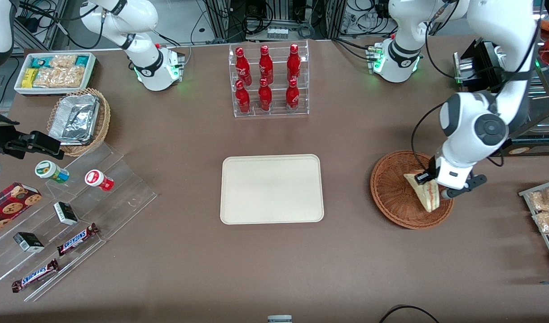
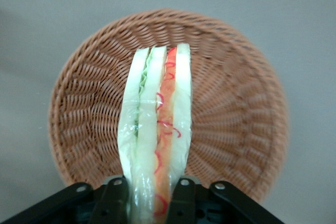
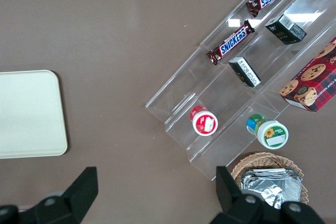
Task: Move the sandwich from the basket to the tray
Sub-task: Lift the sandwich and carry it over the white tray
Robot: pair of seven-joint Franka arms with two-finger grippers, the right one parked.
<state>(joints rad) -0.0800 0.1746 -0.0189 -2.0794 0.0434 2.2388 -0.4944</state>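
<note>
The sandwich is held between the two fingers of the left arm's gripper, which are closed on one end of the clear-wrapped wedge, one finger on each bread face. In the wrist view the wedge is seen edge-on, its green and red filling layers running straight out from the fingers, so its long axis is continued from the gripper's own line and nothing needs to be reached for. In the front view the gripper is placed over the basket, at the part of its rim toward the working arm's end of the table, and the sandwich is seen above the woven floor (whether its free end touches the wicker cannot be told). The tray is lying well apart from the basket, toward the parked arm's end of the table, at about the same nearness to the front camera, its surface bare. The coming move is judged to be a lift above the basket rim and then a sideways carry across open table to the tray, with the wedge's length kept within the tray's rim when it is lowered.
</note>
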